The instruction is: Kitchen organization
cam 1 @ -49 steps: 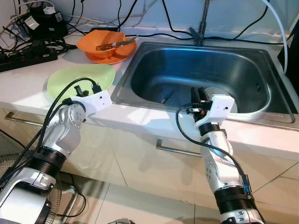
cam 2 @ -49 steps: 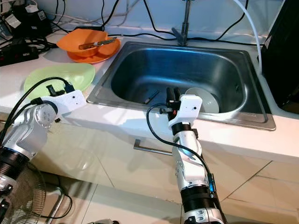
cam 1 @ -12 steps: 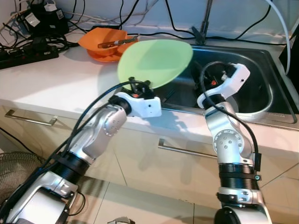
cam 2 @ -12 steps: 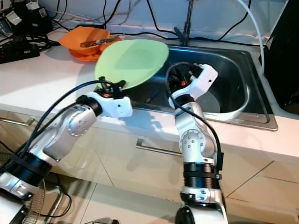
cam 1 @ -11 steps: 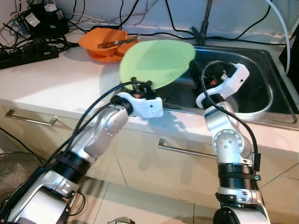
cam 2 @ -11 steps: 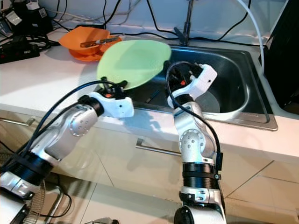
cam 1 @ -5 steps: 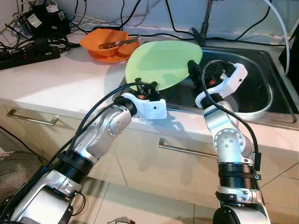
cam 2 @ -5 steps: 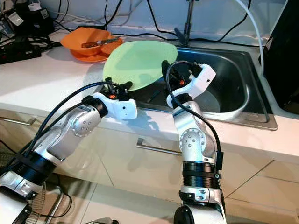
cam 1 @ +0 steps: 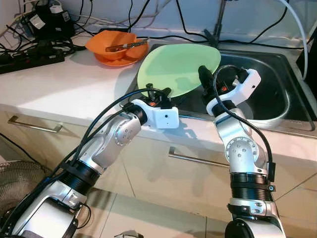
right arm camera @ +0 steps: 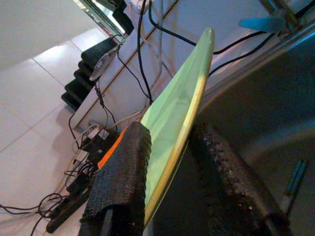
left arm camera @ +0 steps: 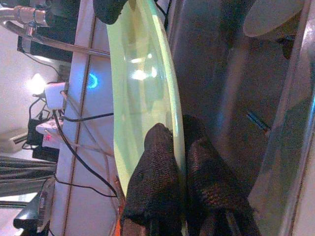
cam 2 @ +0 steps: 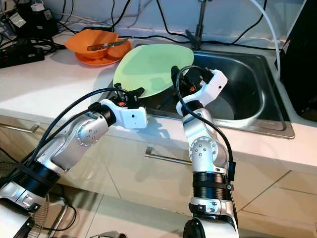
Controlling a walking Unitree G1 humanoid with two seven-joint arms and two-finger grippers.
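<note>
A light green plate (cam 1: 178, 69) is held tilted on edge above the left rim of the steel sink (cam 1: 297, 126). My left gripper (cam 1: 157, 93) is shut on its lower rim, one finger on each face (left arm camera: 160, 162). My right gripper (cam 1: 204, 79) is open at the plate's right edge. Its two fingers (right arm camera: 123, 182) straddle the rim of the plate (right arm camera: 189, 108) with small gaps on both sides.
A white dish (cam 2: 224, 106) and a small dark utensil (left arm camera: 258, 120) lie in the sink basin. An orange bowl with a utensil (cam 1: 113, 43) sits on an orange plate at the back of the counter. Power strips and cables (cam 1: 29, 54) crowd the back left. The faucet (cam 1: 216, 25) rises behind the sink.
The plate lay flat on the counter 4.5 s ago; my left gripper lifted it and carried it right over the sink edge. My right gripper rose and now brackets the plate's rim.
</note>
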